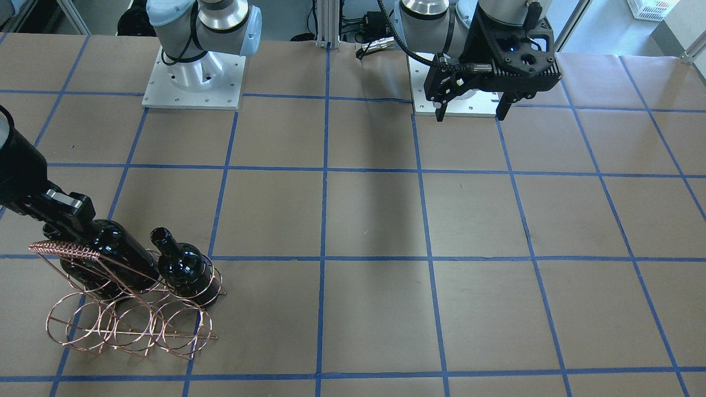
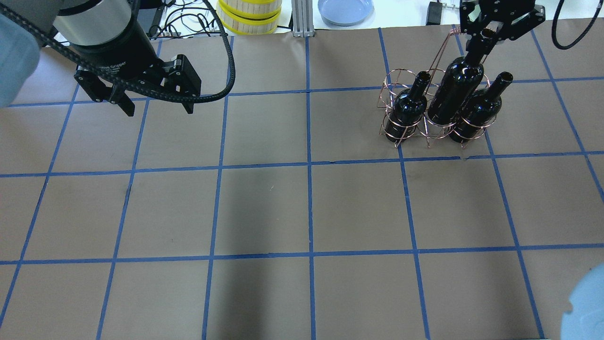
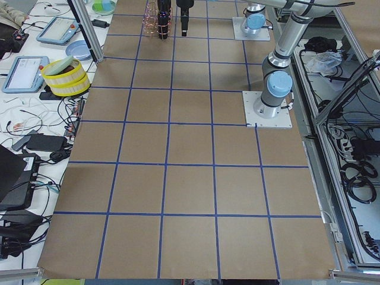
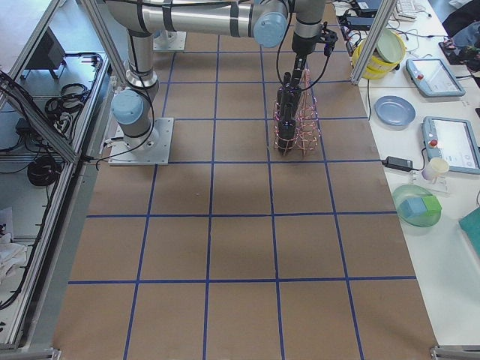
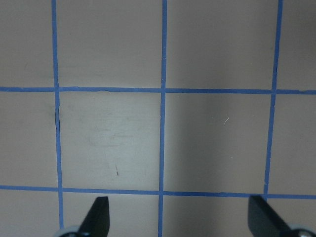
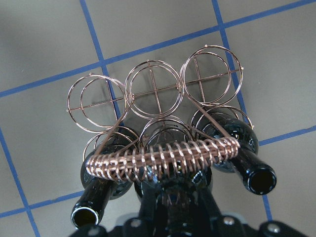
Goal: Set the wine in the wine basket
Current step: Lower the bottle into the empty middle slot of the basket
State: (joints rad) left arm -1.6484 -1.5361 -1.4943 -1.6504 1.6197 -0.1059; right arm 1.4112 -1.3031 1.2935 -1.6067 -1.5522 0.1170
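Right gripper: this is what sits closest to my wrist camera, its body filling the bottom edge there. From overhead I see the right gripper (image 2: 487, 34) clamped on the neck of the held bottle (image 2: 455, 92), out at the far right of the table (image 2: 306, 208).
Held bottle: dark glossy glass with no label. It is upright, neck up in the gripper and body straight down into the middle of the wire rack (image 6: 157, 94). It rides higher than the two bottles beside it. I cannot tell how deep its base sits.
Handle: the coil-wrapped handle (image 6: 163, 158) crosses just over the held bottle in my wrist view.
Inner bottle: the inner bottle (image 2: 406, 111) stands upright in the ring on the side toward the table's middle, just beside the held one.
Outer bottle: the outer bottle (image 2: 476, 111) stands upright in the ring on the other side, and its shoulder looks to be touching the held bottle.
Wire rack: copper-coloured, with two rows of three rings. All three bottles are in the row nearer the gripper, and through the other row I see only table paper.
Left gripper: the left gripper (image 2: 159, 107) hangs above the table well apart from the rack. Its fingers are spread wide with nothing between them.
Left wrist view: I see brown paper and the blue tape (image 5: 163, 98) grid.
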